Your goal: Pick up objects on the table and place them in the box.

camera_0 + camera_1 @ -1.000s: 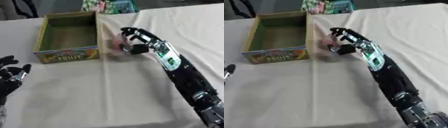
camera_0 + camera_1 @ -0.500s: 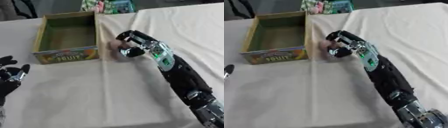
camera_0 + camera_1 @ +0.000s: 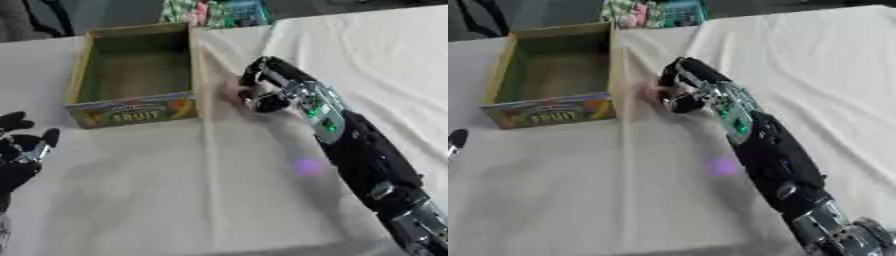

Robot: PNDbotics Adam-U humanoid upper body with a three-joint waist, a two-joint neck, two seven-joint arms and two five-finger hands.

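Pink object, small, rounded and blurred, lies on the white tablecloth just beside the right wall of the box. Its kind cannot be made out. It sits between that wall and the right hand, which comes in from the lower right along a black forearm with green markings. That hand's fingers are curled over, and they arch down toward the object on its right side. Whether they actually clasp it cannot be told; the thumb region appears close against it.

Box: an open cardboard carton with a green inside, its front panel printed with the word FRUIT and coloured fruit pictures. Its interior floor shows as bare green. It stands upright on the cloth, to the left of the right hand.

Left hand: seen at the left edge in the left eye view, low down, well apart from the box. Fingers point to the right, relaxed and spread, holding nothing.

Colourful packets lie at the far edge of the table beyond the box.
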